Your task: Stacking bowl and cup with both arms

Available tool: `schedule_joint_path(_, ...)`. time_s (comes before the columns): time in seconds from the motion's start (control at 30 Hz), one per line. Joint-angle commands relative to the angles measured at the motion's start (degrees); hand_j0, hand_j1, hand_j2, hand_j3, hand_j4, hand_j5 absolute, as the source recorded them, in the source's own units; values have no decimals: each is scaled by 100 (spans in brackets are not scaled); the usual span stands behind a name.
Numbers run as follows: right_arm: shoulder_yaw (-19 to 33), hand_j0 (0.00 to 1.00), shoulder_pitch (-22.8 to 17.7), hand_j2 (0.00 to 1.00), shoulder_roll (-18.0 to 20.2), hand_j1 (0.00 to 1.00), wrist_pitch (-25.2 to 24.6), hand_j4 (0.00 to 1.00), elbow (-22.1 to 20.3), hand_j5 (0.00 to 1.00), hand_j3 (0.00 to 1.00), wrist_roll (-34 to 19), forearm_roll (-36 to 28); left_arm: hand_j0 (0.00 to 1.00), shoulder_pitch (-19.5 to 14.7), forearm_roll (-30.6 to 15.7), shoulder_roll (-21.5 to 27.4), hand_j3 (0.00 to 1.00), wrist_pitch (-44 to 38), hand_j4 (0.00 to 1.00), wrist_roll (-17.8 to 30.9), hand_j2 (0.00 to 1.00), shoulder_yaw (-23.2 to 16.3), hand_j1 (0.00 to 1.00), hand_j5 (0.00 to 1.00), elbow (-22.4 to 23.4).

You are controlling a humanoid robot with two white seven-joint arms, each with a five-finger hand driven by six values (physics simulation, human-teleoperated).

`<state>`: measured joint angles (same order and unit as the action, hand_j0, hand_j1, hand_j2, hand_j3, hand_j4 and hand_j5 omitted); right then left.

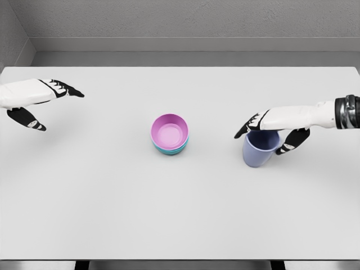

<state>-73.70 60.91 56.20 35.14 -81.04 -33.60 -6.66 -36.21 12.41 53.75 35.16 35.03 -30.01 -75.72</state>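
A pink bowl (pixel 170 133) sits nested inside a teal bowl (pixel 169 149) at the middle of the white table (pixel 112 202). To its right stands a lavender-blue cup (pixel 260 153), leaning slightly. My right hand (pixel 260 142) reaches in from the right edge and closes around the cup's top, with the fingers (pixel 247 125) across the far side of the rim and the thumb against its near right side. My left hand (pixel 62 111) hovers at the far left of the table, with fingers spread and nothing in it.
The table's far edge meets a grey wall. Its near edge runs along the bottom of the view, with two dark legs showing below.
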Motion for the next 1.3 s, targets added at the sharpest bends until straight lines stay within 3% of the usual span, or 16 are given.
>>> schedule_joint_path(0.0, 5, 88, -9, 88, 5, 88, -14, 88, 1, 88, 88, 3, -11, 100, 0, -46, -5, 100, -16, 100, -3, 100, 13, 100, 100, 4)
schedule_joint_path(0.37, 5, 78, 0, 78, 5, 78, -14, 78, -8, 78, 78, -24, 7, 100, 44, -98, -23, 100, -16, 100, -3, 100, 118, 100, 100, 40)
schedule_joint_path(0.63, 5, 76, 61, 76, 14, 76, -14, 76, -17, 76, 76, -24, 7, 100, 123, -274, -23, 100, -16, 100, -3, 100, 356, 100, 100, 154)
schedule_joint_path(1.07, -4, 70, 132, 70, 14, 70, -14, 70, -87, 70, 70, -6, 16, 100, 123, -301, -31, 100, -16, 100, -3, 100, 347, 100, 100, 154)
schedule_joint_path(1.27, -4, 69, 246, 69, 14, 69, -14, 69, -342, 69, 69, -6, 16, 100, 114, -301, -40, 100, -16, 100, -3, 100, 347, 100, 100, 154)
